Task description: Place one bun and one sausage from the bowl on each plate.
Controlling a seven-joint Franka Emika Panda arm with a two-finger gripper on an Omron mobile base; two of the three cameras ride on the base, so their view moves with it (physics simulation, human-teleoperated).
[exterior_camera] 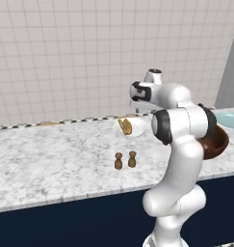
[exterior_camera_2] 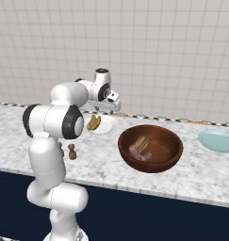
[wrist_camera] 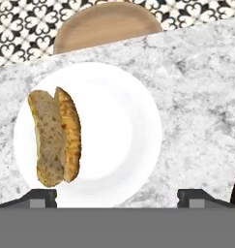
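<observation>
Eyes on the white plate (wrist_camera: 114, 140), our landmark on the marble counter (exterior_camera: 51, 159): a split bun (wrist_camera: 55, 138) lies on it, off to one side of the dish, cut face showing, and the remaining surface of the plate is bare. The gripper (wrist_camera: 117, 196) hangs right above that plate with its two fingertips (wrist_camera: 41, 196) spread wide, nothing between them, hands off the bun. From the right base view the gripper (exterior_camera_2: 109, 106) sits just over the far rim of the white plate (exterior_camera_2: 106, 126), bun (exterior_camera_2: 93, 123) on board. Just beside the plate, toward the blue one, stands the big wooden bowl (exterior_camera_2: 172, 157), and inside it lie a second bun (exterior_camera_2: 142, 142) and two pinkish sausages (exterior_camera_2: 136, 152), close together on the bowl's floor. Beyond the bowl, well apart from the white plate, is the pale blue plate (exterior_camera_2: 217, 141), holding nothing. In front of the white plate, nearer the counter edge, two small brown shakers (exterior_camera: 125, 160) stand upright side by side. Behind the plate, against the patterned strip at the wall, lies a flat round wooden board (wrist_camera: 107, 24).
</observation>
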